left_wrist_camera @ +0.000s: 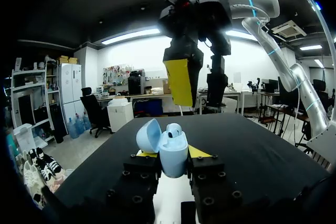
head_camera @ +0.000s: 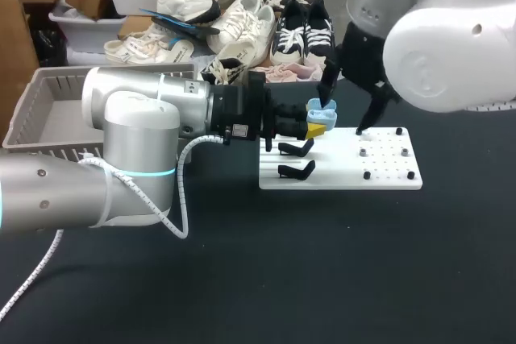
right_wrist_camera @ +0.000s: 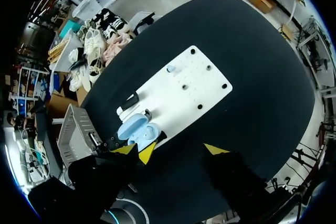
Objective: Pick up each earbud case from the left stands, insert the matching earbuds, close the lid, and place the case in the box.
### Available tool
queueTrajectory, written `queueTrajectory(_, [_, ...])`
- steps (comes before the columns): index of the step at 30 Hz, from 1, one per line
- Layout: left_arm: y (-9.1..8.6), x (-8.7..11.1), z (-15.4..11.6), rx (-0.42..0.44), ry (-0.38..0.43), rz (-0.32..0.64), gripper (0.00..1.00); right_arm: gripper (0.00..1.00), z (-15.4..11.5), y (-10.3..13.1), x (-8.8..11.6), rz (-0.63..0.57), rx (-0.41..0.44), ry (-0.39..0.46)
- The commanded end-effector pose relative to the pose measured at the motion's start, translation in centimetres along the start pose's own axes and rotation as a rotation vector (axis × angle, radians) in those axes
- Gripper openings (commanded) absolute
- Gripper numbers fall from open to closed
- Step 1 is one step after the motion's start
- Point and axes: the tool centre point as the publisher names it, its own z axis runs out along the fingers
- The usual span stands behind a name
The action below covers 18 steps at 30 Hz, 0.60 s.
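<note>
A light blue earbud case [head_camera: 322,112] is held over the left end of the white board [head_camera: 339,176], with my left gripper [head_camera: 314,122] shut on it. In the left wrist view the case [left_wrist_camera: 174,154] sits between the yellow tips with its lid [left_wrist_camera: 147,135] swung open and one earbud [left_wrist_camera: 173,129] seated inside. My right gripper [head_camera: 348,106] hangs open just above and beyond the case, nothing between its fingers. From the right wrist the open case [right_wrist_camera: 137,129] lies below the right gripper [right_wrist_camera: 177,151]. A pale earbud [head_camera: 364,139] rests on a board peg.
Two empty black stands [head_camera: 296,149] [head_camera: 296,170] sit at the board's left end, and black pegs [head_camera: 367,175] dot its right half. A grey basket [head_camera: 44,110] stands at the far left behind my left arm.
</note>
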Motion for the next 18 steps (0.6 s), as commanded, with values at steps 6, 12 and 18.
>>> queueTrajectory(6, [-0.1,0.0,0.0,-0.004,0.000,0.001,0.00,0.78,-0.8,-2.9,-2.2,-0.165,-0.049,-0.065])
queueTrajectory(12, [-0.1,0.0,0.0,-0.004,0.000,0.001,0.00,0.82,-1.0,-4.0,-5.4,-0.233,-0.030,-0.077])
queueTrajectory(18, [-0.1,0.0,0.0,-0.004,0.000,0.001,0.00,0.93,-0.5,-3.8,-8.1,-0.352,-0.048,-0.110])
